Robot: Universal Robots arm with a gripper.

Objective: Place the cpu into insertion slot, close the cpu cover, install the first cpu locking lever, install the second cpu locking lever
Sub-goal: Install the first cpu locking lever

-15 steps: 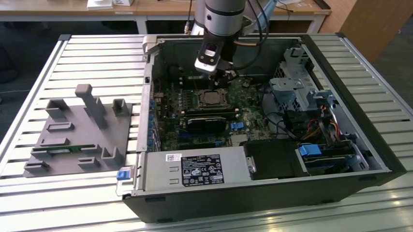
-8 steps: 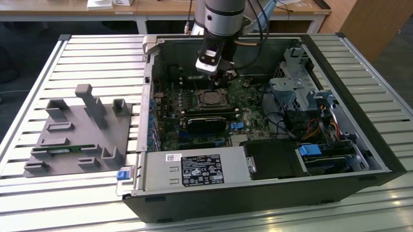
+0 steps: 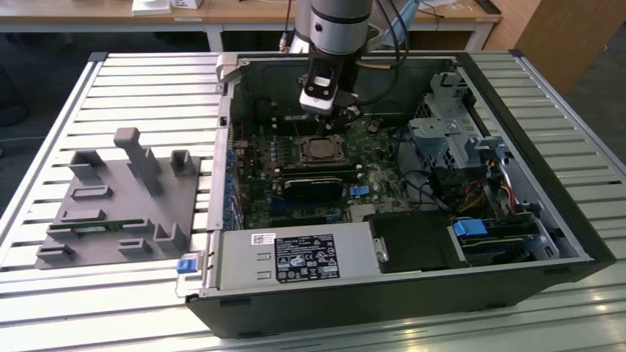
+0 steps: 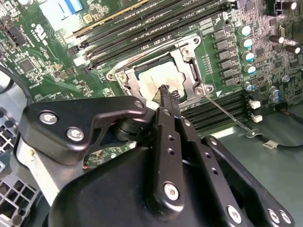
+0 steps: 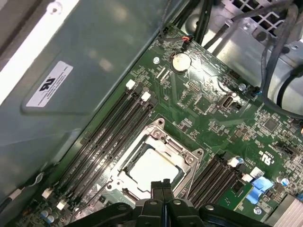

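Two fingers (image 4: 165, 120) pressed together, pinching nothing, tips just over the cover (image 4: 190, 64) edge. cpu (image 4: 161, 75) lies flat in the slot (image 5: 130, 163), framed by the cover. I judge it light, stiff, fragile underneath; hold by side edges.

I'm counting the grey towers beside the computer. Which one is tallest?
The narrow post at the grey holder's back middle; it rises well above the stubby blocks around it.

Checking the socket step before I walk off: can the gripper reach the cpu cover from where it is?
Likely yes. The gripper, fingers shut, hangs right at the edge of the cpu cover, and nothing appears to stand between them.
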